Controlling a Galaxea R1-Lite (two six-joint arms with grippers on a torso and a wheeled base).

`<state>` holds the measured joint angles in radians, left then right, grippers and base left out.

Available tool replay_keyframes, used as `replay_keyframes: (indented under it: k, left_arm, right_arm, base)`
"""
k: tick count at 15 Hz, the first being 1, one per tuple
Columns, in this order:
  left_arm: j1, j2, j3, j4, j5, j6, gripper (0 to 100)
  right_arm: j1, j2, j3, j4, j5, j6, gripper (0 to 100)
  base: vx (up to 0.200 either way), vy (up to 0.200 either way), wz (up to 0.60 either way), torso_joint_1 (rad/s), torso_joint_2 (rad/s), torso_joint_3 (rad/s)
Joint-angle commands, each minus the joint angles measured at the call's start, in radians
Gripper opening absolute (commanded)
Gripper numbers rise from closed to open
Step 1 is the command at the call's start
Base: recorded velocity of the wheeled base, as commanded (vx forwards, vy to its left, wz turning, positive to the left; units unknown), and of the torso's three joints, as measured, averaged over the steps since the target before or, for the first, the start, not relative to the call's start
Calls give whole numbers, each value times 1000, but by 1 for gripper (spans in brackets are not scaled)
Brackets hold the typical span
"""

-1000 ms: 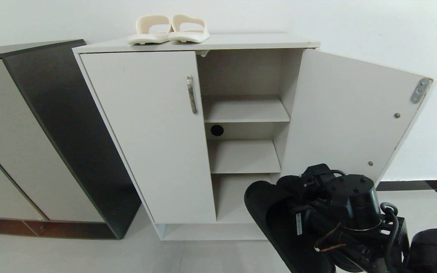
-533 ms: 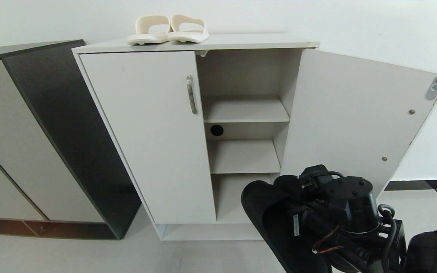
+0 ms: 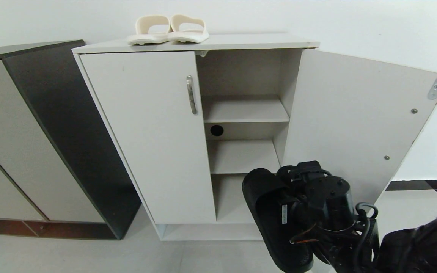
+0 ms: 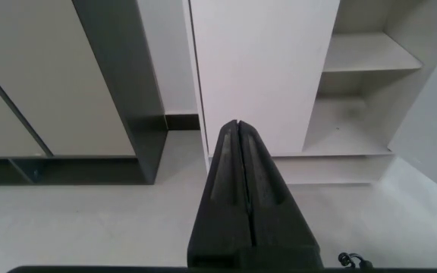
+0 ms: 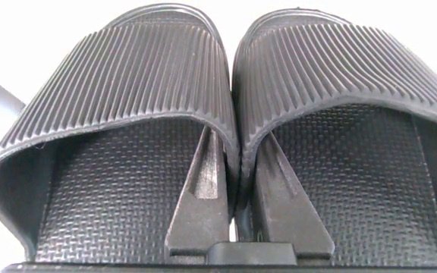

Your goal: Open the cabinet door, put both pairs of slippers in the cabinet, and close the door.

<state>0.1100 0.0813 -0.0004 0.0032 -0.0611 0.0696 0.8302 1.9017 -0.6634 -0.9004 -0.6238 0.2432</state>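
The white cabinet is standing with its right door swung wide and its left door shut. The cream slippers are lying side by side on its top. The right end effector is clamping the black slippers together by their adjoining straps, holding them low, just outside the open bottom compartment. The left end effector is hanging with its fingers pressed together, gripping nothing.

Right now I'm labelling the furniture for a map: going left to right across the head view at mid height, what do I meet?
A dark-sided cabinet → closed left door → metal handle → open shelves → open right door.
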Motion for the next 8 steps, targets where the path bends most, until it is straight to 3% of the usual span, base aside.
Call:
replay_keyframes:
  k: [1,3,7,8]
  left_arm:
    - [0,8,0,0,0,-1,0]
    - [0,8,0,0,0,1,0]
    - [0,8,0,0,0,-1,0]
    - [0,8,0,0,0,-1,0]
  right_arm:
    - [-2,96,-48,-21,-73,2,0]
    - [-2,152,-120,-23,-135,2,0]
    - [-2,214,-182,-25,-166,2,0]
    - [-5,215,-182,-25,-168,4,0]
  base:
    - [0,0,0,0,0,0]
    - [0,0,0,0,0,0]
    - [0,200,0,1,1,4]
    - [0,0,0,0,0,0]
